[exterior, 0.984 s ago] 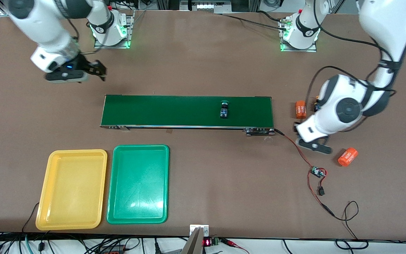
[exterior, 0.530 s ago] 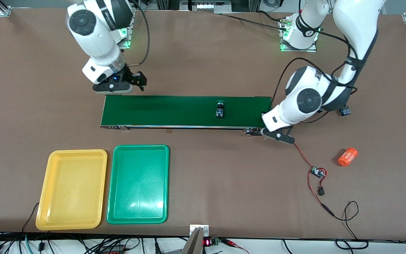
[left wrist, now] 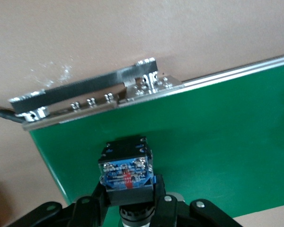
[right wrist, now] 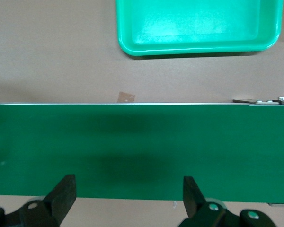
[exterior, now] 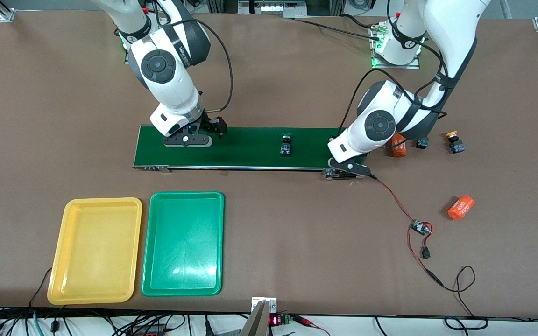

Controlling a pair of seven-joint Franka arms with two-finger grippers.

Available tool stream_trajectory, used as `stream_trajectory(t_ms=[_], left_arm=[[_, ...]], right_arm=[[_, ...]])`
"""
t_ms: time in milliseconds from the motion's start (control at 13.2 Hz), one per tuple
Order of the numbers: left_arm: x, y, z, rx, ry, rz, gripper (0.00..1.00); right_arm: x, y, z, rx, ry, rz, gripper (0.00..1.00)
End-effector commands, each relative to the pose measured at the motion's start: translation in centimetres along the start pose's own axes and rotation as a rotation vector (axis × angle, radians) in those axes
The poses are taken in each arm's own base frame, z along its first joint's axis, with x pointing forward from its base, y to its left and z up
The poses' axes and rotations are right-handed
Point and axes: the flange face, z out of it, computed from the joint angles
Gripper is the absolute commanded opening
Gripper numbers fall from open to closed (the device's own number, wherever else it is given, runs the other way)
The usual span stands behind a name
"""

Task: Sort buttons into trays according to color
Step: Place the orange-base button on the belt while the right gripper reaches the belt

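My left gripper is shut on a button with a black body and bluish base; its cap colour is hidden. In the front view that gripper hangs over the end of the dark-green belt toward the left arm. A green-capped button lies on the belt. A yellow-capped button stands on the table past that belt end. My right gripper is open over the belt's other end, with nothing between its fingers. The yellow tray and the green tray lie side by side, nearer the front camera.
An orange cylinder and a small black-and-blue part lie beside the left arm's elbow. Another orange cylinder and a small circuit board on red wires sit nearer the camera. The green tray shows in the right wrist view.
Both arms swung in to the belt's two ends. The green-capped button on the belt drifted toward the right arm's end. The left arm's move uncovered the yellow-capped button.
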Motion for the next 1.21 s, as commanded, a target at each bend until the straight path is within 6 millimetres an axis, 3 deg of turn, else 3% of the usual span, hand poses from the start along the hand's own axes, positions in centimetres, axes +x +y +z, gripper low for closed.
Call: stream_trajectory(t_ms=[0, 76, 303, 454, 530, 606, 681, 1136], left_arm=[[-1.0, 0.7, -0.7, -0.003, 0.007, -0.007, 0.77], [-1.0, 0.5, -1.5, -0.001, 0.021, 0.005, 1.0], [-1.1, -3.1, -7.6, 0.02, 0.126, -0.066, 1.0], [-1.1, -7.7, -10.5, 0.025, 0.174, -0.149, 1.0], [-1.0, -11.0, -11.2, 0.02, 0.182, -0.204, 1.0], [-1.0, -14.9, -11.2, 0.01, 0.182, -0.266, 1.0], [-1.1, -17.4, -10.7, 0.002, 0.169, -0.308, 1.0], [-3.2, -28.3, -5.3, -0.037, 0.06, -0.39, 1.0]], right_arm=[[0.1, 0.2, -0.4, -0.013, 0.002, 0.017, 1.0], [-0.2, 0.5, 0.1, -0.017, -0.003, 0.017, 1.0], [-1.5, 1.1, 1.9, -0.035, -0.026, 0.012, 1.0], [-1.9, 1.3, 2.6, -0.018, 0.001, 0.012, 1.0], [-2.2, 1.6, 3.2, -0.013, 0.008, 0.011, 1.0], [-2.7, 1.8, 3.9, -0.003, 0.022, 0.011, 1.0], [-3.3, 2.1, 4.4, 0.008, 0.04, 0.009, 1.0], [-3.7, 2.5, 4.9, 0.008, 0.043, 0.008, 1.0]])
